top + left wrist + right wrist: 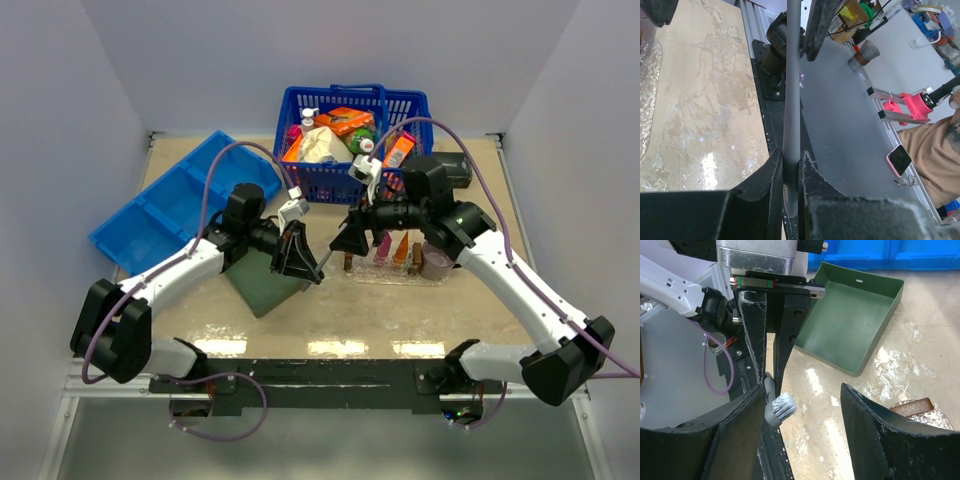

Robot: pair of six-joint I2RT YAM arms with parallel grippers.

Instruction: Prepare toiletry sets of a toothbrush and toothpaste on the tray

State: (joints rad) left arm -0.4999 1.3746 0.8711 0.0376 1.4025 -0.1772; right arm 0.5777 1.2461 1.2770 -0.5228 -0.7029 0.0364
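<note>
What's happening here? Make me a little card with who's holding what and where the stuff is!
left pincer: shut on the grey toothbrush, holding it by the handle
right pincer: open, with the bristle end between its fingers, not gripped yet
tray: clear, in front of the right arm
toothpaste: pink tube and orange tube on the tray
green tray: beside the left arm
blue basket: at the back, full of packets
</note>
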